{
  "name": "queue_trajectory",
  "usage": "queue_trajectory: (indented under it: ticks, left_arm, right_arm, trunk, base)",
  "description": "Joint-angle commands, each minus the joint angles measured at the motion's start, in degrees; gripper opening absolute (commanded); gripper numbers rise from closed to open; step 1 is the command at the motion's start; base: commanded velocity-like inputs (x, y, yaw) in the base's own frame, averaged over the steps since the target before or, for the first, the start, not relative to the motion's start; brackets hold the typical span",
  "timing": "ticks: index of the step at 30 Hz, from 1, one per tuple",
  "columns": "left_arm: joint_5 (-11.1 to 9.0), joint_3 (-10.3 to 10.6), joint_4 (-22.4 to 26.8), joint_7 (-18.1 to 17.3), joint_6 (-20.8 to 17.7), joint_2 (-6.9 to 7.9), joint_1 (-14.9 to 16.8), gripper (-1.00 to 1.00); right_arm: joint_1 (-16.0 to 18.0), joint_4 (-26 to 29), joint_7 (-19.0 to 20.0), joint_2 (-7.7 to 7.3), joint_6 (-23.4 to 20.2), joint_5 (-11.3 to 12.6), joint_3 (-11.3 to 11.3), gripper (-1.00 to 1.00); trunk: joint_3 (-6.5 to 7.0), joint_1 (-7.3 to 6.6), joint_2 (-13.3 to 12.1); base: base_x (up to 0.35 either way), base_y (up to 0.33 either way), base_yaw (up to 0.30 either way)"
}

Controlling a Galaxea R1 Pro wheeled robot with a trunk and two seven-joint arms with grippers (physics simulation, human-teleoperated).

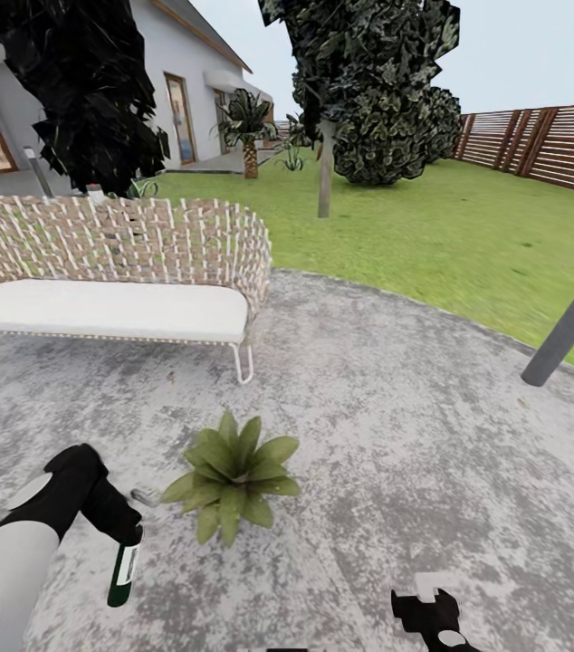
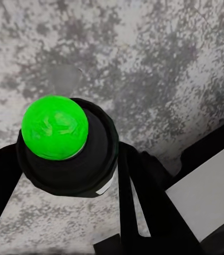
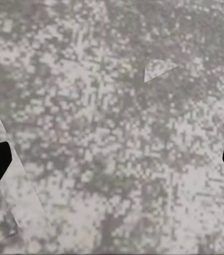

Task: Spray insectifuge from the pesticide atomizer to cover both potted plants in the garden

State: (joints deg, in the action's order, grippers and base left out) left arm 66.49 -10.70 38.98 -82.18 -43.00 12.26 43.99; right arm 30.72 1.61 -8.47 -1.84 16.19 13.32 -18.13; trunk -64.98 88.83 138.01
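Lower left of the head view: left pincer [image 1: 117,530] grips the pesticide atomizer [image 1: 125,571], its long axis hanging roughly straight down. The broad-leaved potted plant [image 1: 232,473] sits just right of it on the patio [image 1: 396,407], nearer this arm. Bottom right: right pincer [image 1: 432,616], fingers spread, empty.

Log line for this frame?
left gripper: holds atomizer | right gripper: open, empty | broad-leaved plant: beside atomizer, on patio
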Motion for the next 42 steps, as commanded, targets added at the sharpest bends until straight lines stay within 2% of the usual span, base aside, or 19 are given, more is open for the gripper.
queue_trajectory:
  ticks: [1,7,22,25,28,35,37,39,42]
  left_arm:
    - [0.5,-0.2,0.0,-0.5,-0.6,-0.04,0.0,-1.0]
    - [0.6,-0.2,0.0,-0.1,-0.5,-0.04,-0.1,-1.0]
    - [0.5,-0.1,-0.6,0.0,-0.3,-0.23,-0.2,-1.0]
    - [0.5,-0.1,-0.7,0.3,0.1,-0.22,-2.4,-1.0]
    - [0.5,-0.2,-0.5,0.7,3.6,-0.36,-4.8,-1.0]
    - [0.4,-0.9,0.1,1.1,4.8,-0.61,-5.2,-1.0]
    - [0.4,-1.0,0.1,2.0,4.9,-0.33,-5.0,-1.0]
    - [0.4,-1.2,0.1,4.6,5.2,0.09,-5.1,-1.0]
    - [-0.2,-1.1,-0.6,6.7,5.4,1.29,-5.4,-1.0]
  right_arm:
    - [0.0,0.0,-0.1,0.0,0.2,0.5,-0.5,1.0]
    - [0.0,0.0,-0.1,0.0,0.2,0.5,-0.5,1.0]
    - [-0.2,0.0,-0.1,0.0,0.2,0.5,-0.5,1.0]
    - [-0.3,0.0,-0.1,0.0,0.2,0.5,-0.5,1.0]
    - [-0.3,0.0,-0.1,0.0,0.2,0.5,-0.5,1.0]
    - [-0.3,0.0,-0.1,0.0,0.2,0.5,-0.5,1.0]
    - [-0.4,0.0,-0.1,0.0,0.2,0.5,-0.5,1.0]
    - [-0.4,0.0,-0.1,0.0,0.2,0.5,-0.5,1.0]
    - [-0.4,0.0,-0.1,0.0,0.2,0.5,-0.5,1.0]
  trunk:
    - [-0.05,-0.01,0.0]
    - [-0.05,-0.01,0.0]
    - [-0.05,-0.01,0.0]
    - [-0.05,-0.01,0.0]
    - [-0.05,-0.01,0.0]
    - [-0.05,-0.01,0.0]
    - [-0.05,-0.01,0.0]
    - [-0.05,-0.01,0.0]
    - [-0.05,-0.01,0.0]
  base:
    - [0.002,0.148,0.0]
    - [0.016,0.026,0.0]
    - [0.21,0.165,0.0]
    - [0.012,0.012,0.0]
    - [0.003,0.002,0.0]
    - [0.0,0.0,0.0]
    - [0.0,0.0,0.0]
    - [0.0,0.0,0.0]
    - [0.0,0.0,0.0]
